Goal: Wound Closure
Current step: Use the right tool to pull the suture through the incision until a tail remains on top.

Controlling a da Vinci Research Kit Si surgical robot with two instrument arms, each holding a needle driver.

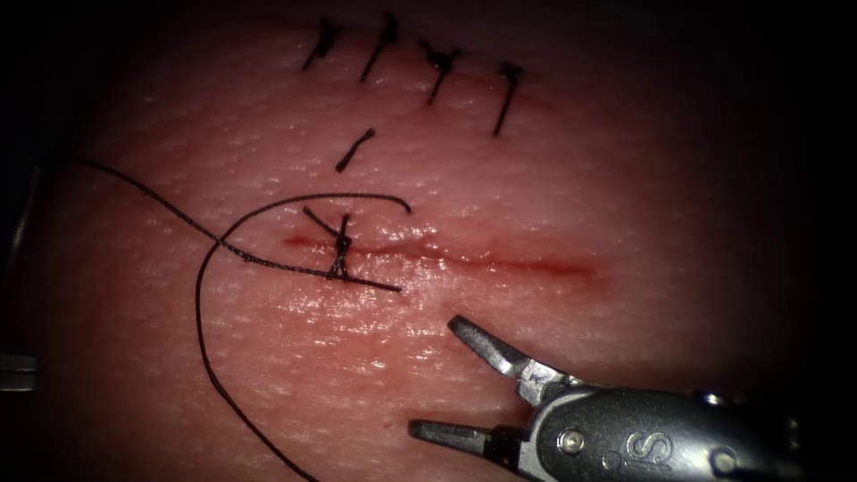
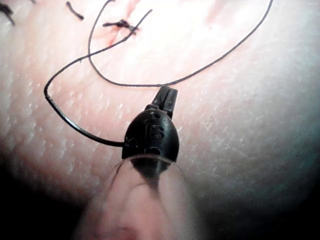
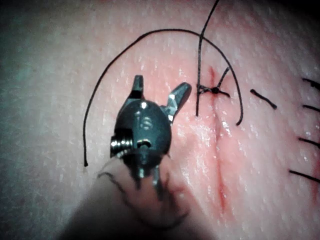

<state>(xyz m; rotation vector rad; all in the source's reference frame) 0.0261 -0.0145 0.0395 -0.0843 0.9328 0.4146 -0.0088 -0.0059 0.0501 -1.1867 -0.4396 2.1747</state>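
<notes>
We see the right arm's silver needle driver (image 1: 436,379) with jaws spread open, holding nothing, below the red horizontal cut (image 1: 464,257) in the pink pork tissue (image 1: 625,178), while the left arm's dark tool (image 2: 166,98) has jaws closed beside the thin black thread (image 1: 203,330) running over the knotted stitch (image 1: 340,245) at the cut's left end.
</notes>
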